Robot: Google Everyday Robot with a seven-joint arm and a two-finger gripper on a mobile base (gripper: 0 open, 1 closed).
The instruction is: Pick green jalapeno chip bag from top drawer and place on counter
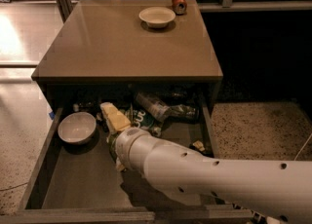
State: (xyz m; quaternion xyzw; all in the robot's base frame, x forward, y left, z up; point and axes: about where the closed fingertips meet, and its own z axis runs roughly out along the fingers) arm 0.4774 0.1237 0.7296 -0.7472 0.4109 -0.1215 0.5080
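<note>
The top drawer (80,181) is pulled open below the counter (122,43). The dark green jalapeno chip bag (140,119) with white lettering lies crumpled in the middle of the drawer, partly hidden by my arm. My gripper (114,119) reaches down into the drawer at the bag's left edge, touching or just above it. The white arm (204,174) comes in from the lower right and covers the bag's lower part.
In the drawer are a white bowl (76,127) at the left, a clear plastic bottle (155,105) and a dark bag (184,112) at the back right, and a small scrap (197,146). On the counter's far side stand a white bowl (157,16) and a can (179,2).
</note>
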